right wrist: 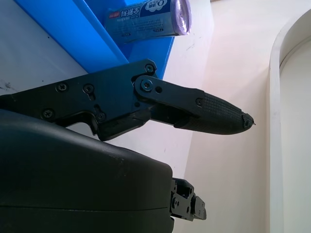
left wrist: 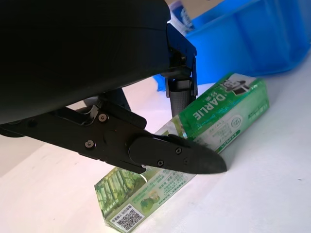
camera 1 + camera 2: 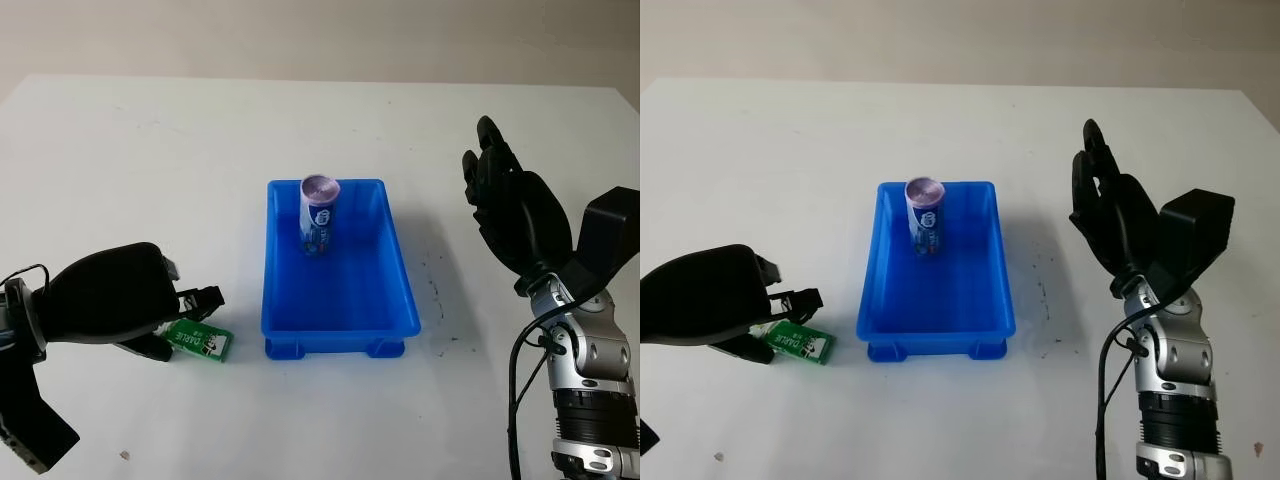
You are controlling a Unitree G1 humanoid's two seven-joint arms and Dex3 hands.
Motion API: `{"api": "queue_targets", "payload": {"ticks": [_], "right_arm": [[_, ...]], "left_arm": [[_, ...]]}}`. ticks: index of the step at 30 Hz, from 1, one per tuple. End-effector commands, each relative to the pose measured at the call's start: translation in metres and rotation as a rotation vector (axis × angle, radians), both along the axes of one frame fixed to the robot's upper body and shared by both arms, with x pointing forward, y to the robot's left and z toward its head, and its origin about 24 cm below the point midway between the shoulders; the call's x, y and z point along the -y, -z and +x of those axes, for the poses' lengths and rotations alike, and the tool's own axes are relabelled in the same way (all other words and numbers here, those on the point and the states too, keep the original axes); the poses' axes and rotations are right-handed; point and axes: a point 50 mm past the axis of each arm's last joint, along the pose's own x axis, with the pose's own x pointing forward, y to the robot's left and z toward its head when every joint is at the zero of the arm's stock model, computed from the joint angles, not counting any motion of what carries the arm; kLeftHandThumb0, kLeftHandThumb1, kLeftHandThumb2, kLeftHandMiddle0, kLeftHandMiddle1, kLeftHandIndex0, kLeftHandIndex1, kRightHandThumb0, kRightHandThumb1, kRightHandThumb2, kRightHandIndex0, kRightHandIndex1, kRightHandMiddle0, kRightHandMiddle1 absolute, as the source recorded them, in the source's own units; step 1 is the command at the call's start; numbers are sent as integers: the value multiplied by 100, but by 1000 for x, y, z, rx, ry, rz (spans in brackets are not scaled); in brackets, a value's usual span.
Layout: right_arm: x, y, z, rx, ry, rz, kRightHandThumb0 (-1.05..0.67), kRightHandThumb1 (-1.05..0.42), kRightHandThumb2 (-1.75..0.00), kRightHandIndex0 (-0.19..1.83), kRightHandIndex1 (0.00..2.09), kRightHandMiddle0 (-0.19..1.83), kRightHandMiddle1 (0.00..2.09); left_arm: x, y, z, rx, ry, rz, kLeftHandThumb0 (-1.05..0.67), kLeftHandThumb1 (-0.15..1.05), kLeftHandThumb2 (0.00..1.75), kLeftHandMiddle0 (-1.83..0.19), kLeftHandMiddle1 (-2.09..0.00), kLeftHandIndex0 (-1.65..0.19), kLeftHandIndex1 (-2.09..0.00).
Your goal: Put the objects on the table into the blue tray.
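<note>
A green Darlie toothpaste box (image 3: 205, 343) lies on the white table just left of the blue tray (image 3: 340, 325). My left hand (image 3: 188, 322) hovers low over the box, closing, with one finger behind it and the thumb (image 2: 184, 158) across its near side; the box (image 2: 218, 111) stays on the table. A blue-and-white can with a purple lid (image 3: 319, 215) stands upright in the far end of the tray. My right hand (image 3: 510, 200) is raised to the right of the tray, open and holding nothing.
The white table (image 3: 150, 150) stretches wide around the tray. Dark scuff marks (image 3: 433, 285) dot the surface right of the tray. A small crumb (image 3: 124, 455) lies near the front left. My right forearm (image 3: 590, 380) rises from the bottom right.
</note>
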Motion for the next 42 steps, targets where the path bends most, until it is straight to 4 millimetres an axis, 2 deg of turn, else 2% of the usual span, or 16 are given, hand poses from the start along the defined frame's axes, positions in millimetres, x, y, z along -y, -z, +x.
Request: {"api": "queue_targets", "payload": {"ticks": [1, 4, 5, 8, 12, 13, 15, 16, 20, 23, 27, 32, 34, 37, 40, 42], "right_arm": [[2, -7, 2, 29, -1, 4, -76, -105, -69, -19, 0, -19, 0], [2, -7, 2, 27, -5, 11, -76, -105, -69, -19, 0, -19, 0], [2, -7, 2, 27, -6, 12, -76, -105, -69, -19, 0, -19, 0], [2, -7, 2, 24, -7, 14, -76, -105, -68, -19, 0, -19, 0], [1, -8, 2, 19, -7, 23, -75, -105, -68, -19, 0, -19, 0], [0, -8, 2, 17, -9, 24, -75, -105, -69, -19, 0, -19, 0], [-1, -7, 1, 11, -9, 24, -75, -105, -69, -19, 0, -19, 0], [-1, -7, 1, 10, -9, 22, -75, -105, -69, -19, 0, -19, 0], [-2, -7, 1, 11, -11, 23, -75, -105, -68, -19, 0, -19, 0], [-3, -7, 2, 8, -10, 26, -74, -105, -68, -19, 0, -19, 0], [-5, -8, 2, 12, -12, 24, -74, -105, -69, -19, 0, -19, 0], [-5, -8, 0, 9, -2, 17, -75, -105, -69, -19, 0, -19, 0], [-5, -8, 0, 11, 1, 29, -74, -105, -68, -19, 0, -19, 0], [-5, -7, -1, 17, -3, 29, -73, -105, -68, -19, 0, -19, 0], [-5, -6, -3, 18, 4, 30, -73, -105, -68, -19, 0, -19, 0], [-6, -6, -3, 19, 9, 30, -74, -105, -67, -19, 0, -19, 0]], "left_arm": [[0, -2, 2, 10, -23, -19, -53, 105, 41, -133, -209, -67, -209], [-8, -24, 14, 71, -97, -85, -50, 105, 31, -126, -209, -60, -209], [-11, -34, 18, 102, -133, -88, -49, 105, 32, -121, -209, -51, -209], [-20, -69, 27, 249, -195, -118, -49, 105, 33, -91, -209, -34, -209], [-24, -121, 32, 447, -209, -274, -51, 105, 27, -66, -209, -31, -209], [-22, -134, 31, 499, -207, -317, -54, 105, 21, -70, -209, -39, -209], [-11, -157, 26, 579, -170, -407, -57, 105, 19, -75, -209, -39, -209], [-4, -167, 23, 603, -139, -447, -57, 105, 19, -81, -209, -46, -209], [28, -188, 11, 558, -4, -634, -58, 105, 14, -95, -209, -59, -209], [52, -191, 7, 491, 83, -729, -59, 105, 16, -96, -209, -61, -209], [83, -185, 7, 287, 198, -827, -55, 104, 10, -91, -209, -56, -209], [124, -166, 8, 113, 273, -780, -58, 104, 12, -91, -209, -55, -209], [133, -158, 10, 14, 263, -785, -55, 105, 9, -94, -209, -66, -209], [144, -144, 19, -120, 210, -769, -52, 105, 14, -104, -209, -73, -209], [151, -127, 31, -224, 123, -744, -45, 105, 13, -105, -209, -63, -197], [152, -121, 36, -240, 78, -738, -44, 105, 15, -103, -209, -60, -205]]}}
